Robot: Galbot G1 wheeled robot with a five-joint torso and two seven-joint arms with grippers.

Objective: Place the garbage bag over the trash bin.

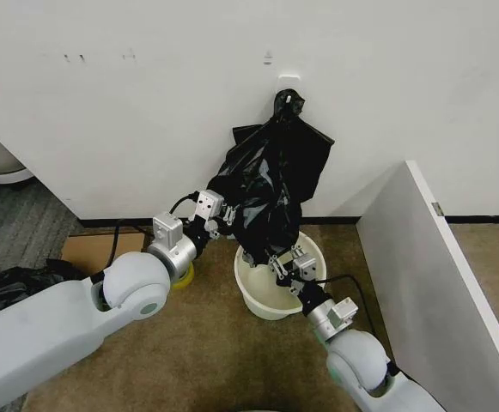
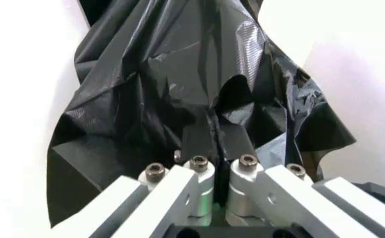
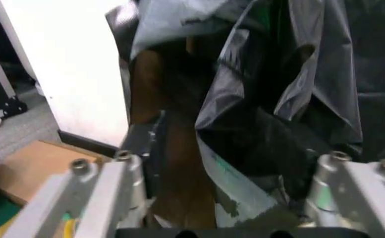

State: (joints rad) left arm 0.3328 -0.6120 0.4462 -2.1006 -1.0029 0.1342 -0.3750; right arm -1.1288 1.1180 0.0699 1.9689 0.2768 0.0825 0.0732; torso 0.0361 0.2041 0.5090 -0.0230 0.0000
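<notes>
My head camera looks down at the floor by the wall; both wrist cameras press close to the same garbage bag (image 1: 266, 193).

Head view: lighting was even and diffuse, seemingly from overhead; the white wall (image 1: 146, 112) was bright without glare, with only a soft shadow behind the garbage bag (image 1: 270, 184). Left wrist view: wall at 3 o'clock was overexposed, and the bag's creases carried grey sheen. The left pincer (image 2: 217, 144) was slightly soft. Right wrist view was dimmer and blurred; near metal at 6 o'clock was out of focus.
</notes>
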